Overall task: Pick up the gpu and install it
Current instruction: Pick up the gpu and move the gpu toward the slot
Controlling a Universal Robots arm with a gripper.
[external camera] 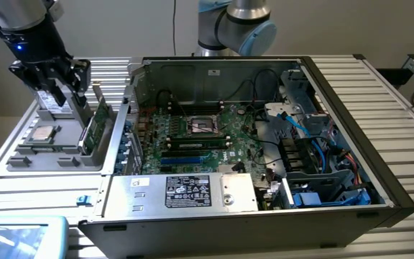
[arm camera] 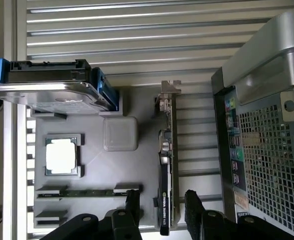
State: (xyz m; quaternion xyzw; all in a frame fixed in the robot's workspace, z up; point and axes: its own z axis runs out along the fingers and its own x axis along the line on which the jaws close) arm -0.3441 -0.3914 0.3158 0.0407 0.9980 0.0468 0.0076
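Jaws open wide, hanging over grey tray [arm camera: 136, 105] on bench [external camera: 34, 189]. gpu [arm camera: 167, 165] stands on edge in its tray slot, one end right below the jaws, no contact seen. Memory stick [arm camera: 86, 192] and cpu chip [arm camera: 62, 156] lie to one side of jaws, open pc case [external camera: 264, 135] to the other.

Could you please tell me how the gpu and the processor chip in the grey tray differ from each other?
The gpu stands on its edge; the processor chip lies flat. The gpu is a long card; the processor chip is a small square. The gpu sits below the open gripper; the processor chip lies off to the side. Both rest in the grey tray.
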